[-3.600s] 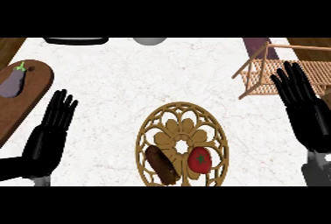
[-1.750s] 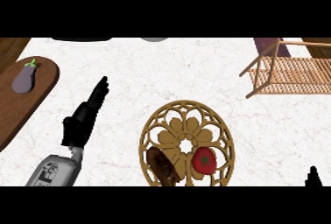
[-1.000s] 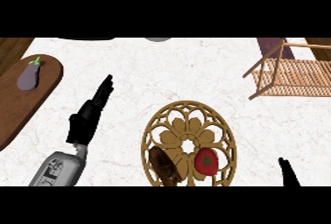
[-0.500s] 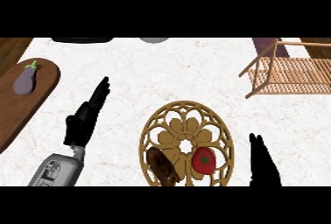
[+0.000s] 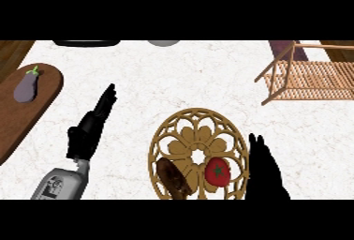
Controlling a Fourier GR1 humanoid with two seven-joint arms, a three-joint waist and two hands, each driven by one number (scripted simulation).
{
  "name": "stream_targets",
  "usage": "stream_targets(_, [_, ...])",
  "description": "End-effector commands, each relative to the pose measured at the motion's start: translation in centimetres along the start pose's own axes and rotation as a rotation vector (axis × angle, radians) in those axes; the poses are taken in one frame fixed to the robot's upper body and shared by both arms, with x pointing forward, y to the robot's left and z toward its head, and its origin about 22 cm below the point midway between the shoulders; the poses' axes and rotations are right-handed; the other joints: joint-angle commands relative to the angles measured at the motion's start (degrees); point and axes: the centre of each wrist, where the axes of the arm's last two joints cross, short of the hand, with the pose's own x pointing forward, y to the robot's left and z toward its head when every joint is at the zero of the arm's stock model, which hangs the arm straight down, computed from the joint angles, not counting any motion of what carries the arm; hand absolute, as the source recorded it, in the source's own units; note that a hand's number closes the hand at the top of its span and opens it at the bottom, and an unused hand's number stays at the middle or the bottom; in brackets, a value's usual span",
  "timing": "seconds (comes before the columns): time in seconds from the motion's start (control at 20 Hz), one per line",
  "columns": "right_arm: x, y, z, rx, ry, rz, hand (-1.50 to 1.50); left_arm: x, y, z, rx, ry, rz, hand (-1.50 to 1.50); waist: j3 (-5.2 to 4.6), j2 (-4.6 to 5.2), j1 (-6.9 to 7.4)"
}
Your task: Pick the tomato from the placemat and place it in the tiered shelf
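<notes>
The right hand point(image 5: 265, 174), fingers straight, stood just beside the round red tomato point(image 5: 217, 171) on the ornate wooden placemat point(image 5: 199, 123) — approach step; closing round it seemed next.

no text, label, brand, number or sign could be read anywhere; the dark marks on the left forearm point(image 5: 61, 185) were too small to make out.

1. Red round tomato point(image 5: 217, 171) with green star-shaped stem, lower centre.
2. Tan openwork placemat point(image 5: 199, 157), flower-patterned.
3. White marbled bench point(image 5: 180, 79).
4. Purple eggplant point(image 5: 27, 86) on dark brown wooden board point(image 5: 21, 117), upper left.
5. Light wooden slatted tiered shelf point(image 5: 311, 79), upper right.
</notes>
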Motion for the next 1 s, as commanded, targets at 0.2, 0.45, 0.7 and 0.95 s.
stream_targets(0.2, [1.2, 0.7, -0.9, 0.02, 0.215, -0.012, -1.5, -0.9, -0.2, 0.3, -0.002, 0.009, 0.0, 0.0, 0.0, 0.02, -0.05])
stream_targets(0.45, [1.3, 1.8, -1.5, 0.027, 0.23, 0.003, -1.5, -0.7, -1.3, 0.2, -0.003, 0.0, 0.0, 0.0, 0.01, -0.02, -0.23])
stream_targets(0.7, [0.8, 2.0, -2.9, 0.039, 0.263, 0.029, -1.5, 0.5, -0.4, 0.5, -0.001, -0.01, 0.004, 0.0, 0.08, -0.11, 0.18])
stream_targets(0.95, [0.1, 4.3, -3.7, 0.042, 0.287, 0.066, -1.5, -1.1, 0.7, 0.4, 0.011, 0.0, -0.005, 0.0, 0.04, 0.09, 0.0])
